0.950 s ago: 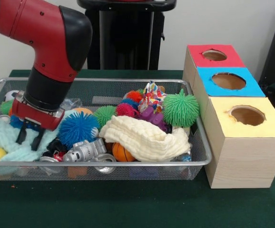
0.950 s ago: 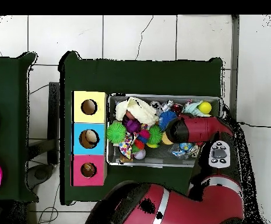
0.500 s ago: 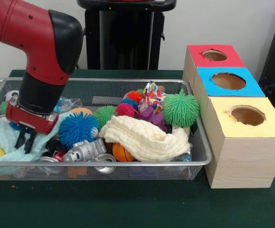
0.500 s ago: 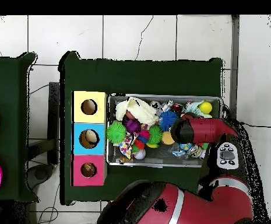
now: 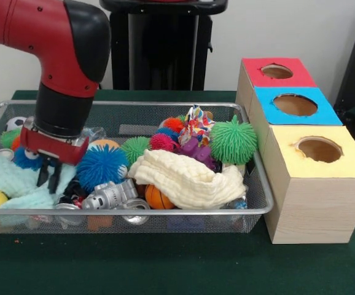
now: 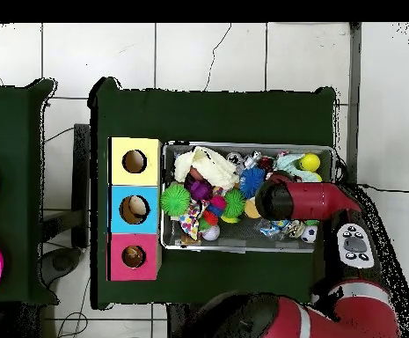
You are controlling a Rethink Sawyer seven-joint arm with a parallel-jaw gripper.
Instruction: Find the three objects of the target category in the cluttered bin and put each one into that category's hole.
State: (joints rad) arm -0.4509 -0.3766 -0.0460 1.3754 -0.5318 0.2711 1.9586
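Front view: the gripper [image 5: 48, 176] is hanging over the bin's [image 5: 165, 213] left end.
Its two dark fingers are sitting close together, nothing seen between them, tips just above a pale teal cloth [image 5: 18, 184], beside a blue puffer ball [image 5: 101, 167]. A silver toy robot [image 5: 110, 195] is lying nearby. The red-topped box's hole [image 5: 277, 71] is standing well apart, right of the bin.

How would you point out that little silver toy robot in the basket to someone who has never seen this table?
Start at the long wire-mesh bin left of the three boxes. Along its front rim, find the cream cloth; just left of it, below the blue spiky ball, lies the silver toy robot. It is the only shiny grey, hard-looking figure among soft, bright toys.
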